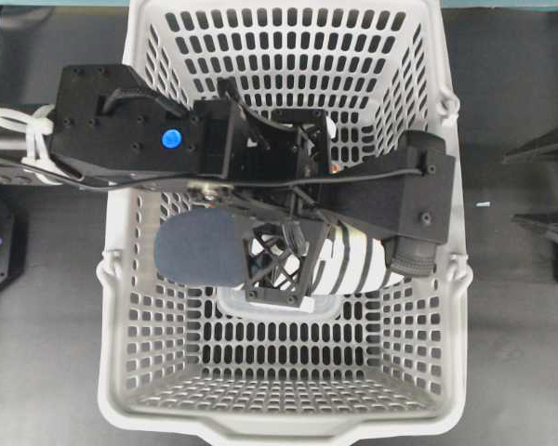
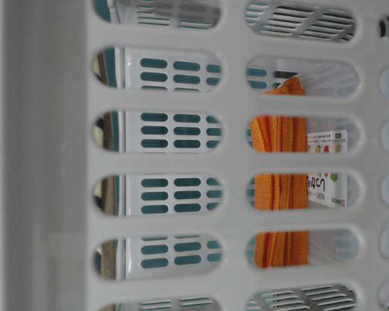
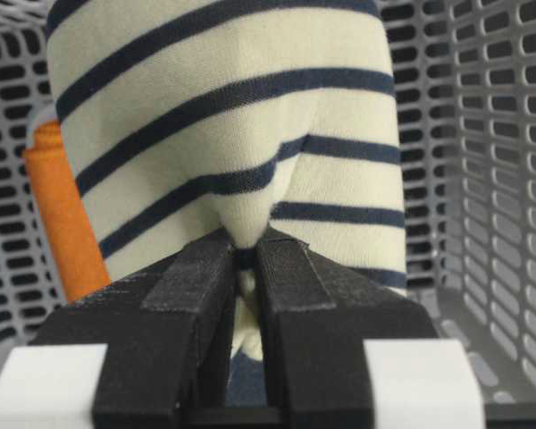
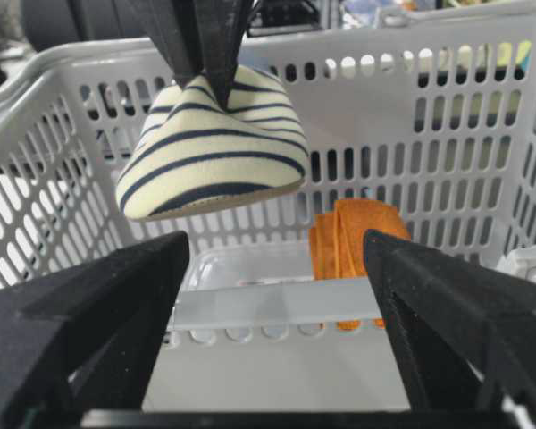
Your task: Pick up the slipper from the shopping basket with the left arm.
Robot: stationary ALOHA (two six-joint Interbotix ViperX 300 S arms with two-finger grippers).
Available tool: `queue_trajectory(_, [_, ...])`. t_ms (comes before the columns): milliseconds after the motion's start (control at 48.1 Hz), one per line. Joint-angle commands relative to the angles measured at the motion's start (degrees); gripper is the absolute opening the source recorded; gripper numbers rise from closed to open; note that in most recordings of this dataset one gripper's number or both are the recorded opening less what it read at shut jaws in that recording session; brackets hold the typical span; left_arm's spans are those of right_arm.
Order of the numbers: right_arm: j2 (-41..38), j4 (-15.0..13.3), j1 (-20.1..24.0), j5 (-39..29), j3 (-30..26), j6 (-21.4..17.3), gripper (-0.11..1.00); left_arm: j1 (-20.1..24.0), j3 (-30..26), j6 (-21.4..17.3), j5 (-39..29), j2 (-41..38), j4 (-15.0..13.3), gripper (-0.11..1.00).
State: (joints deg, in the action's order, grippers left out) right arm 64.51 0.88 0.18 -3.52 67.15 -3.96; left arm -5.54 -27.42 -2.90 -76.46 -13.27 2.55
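Note:
The slipper, cream with navy stripes and a navy heel end, hangs inside the light-grey shopping basket, clear of the bottom. My left gripper, on the arm with the blue dot, is shut on a pinch of its striped upper. In the left wrist view the gripper has the slipper bunched between its jaws. In the right wrist view the slipper hangs from the left fingers. My right gripper is open and empty outside the basket wall; it also shows at the right edge of the overhead view.
A folded orange cloth stands in the basket, away from the far wall; it also shows in the left wrist view and the table-level view. A clear plastic container lies on the basket bottom under the slipper. The basket walls are close around.

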Motion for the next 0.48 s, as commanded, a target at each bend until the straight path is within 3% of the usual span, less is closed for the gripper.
queue_trajectory(0, [-0.18,0.26,0.09,0.35,-0.35,0.09,0.75,-0.09,-1.32,-0.09,0.53,0.88,0.09,0.06])
queue_trajectory(458, [-0.09,0.18,0.09,0.35,-0.35,0.09,0.75,-0.09,-1.32,0.00,0.62,0.62,0.18,0.06])
